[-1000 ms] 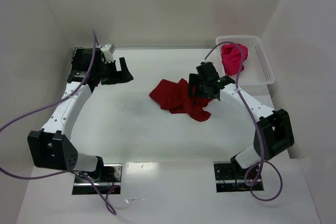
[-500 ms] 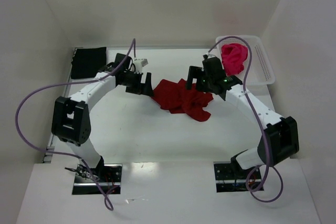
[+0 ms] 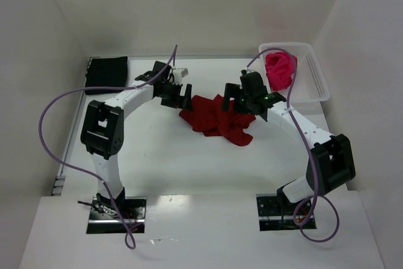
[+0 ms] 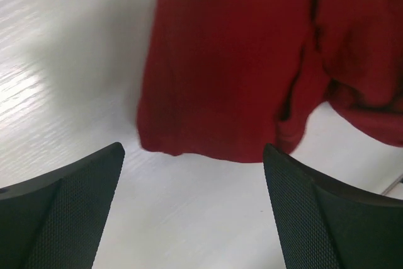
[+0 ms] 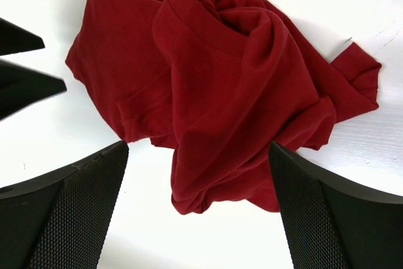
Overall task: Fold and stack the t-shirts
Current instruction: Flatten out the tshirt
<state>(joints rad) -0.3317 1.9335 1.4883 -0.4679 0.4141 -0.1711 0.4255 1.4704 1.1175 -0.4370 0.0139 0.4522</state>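
The dark crimson t-shirt (image 3: pixel 217 120) lies crumpled on the white table; it also shows in the left wrist view (image 4: pixel 252 67) and the right wrist view (image 5: pixel 220 86). My left gripper (image 3: pixel 181 97) is open and empty, just left of its far-left edge. My right gripper (image 3: pixel 241 101) is open and empty, hovering over its far-right part. The black t-shirt (image 3: pixel 107 74) lies folded at the far left corner. The magenta-pink t-shirt (image 3: pixel 280 69) sits bunched in the white basket (image 3: pixel 315 77).
White walls enclose the table on three sides. Purple cables loop from both arms. The basket stands at the far right corner. The left gripper's fingertips (image 5: pixel 28 80) show at the left edge of the right wrist view.
My left arm has moved a little to the right and down to the crimson t-shirt's left edge. My right gripper has stayed almost still over the crimson t-shirt.
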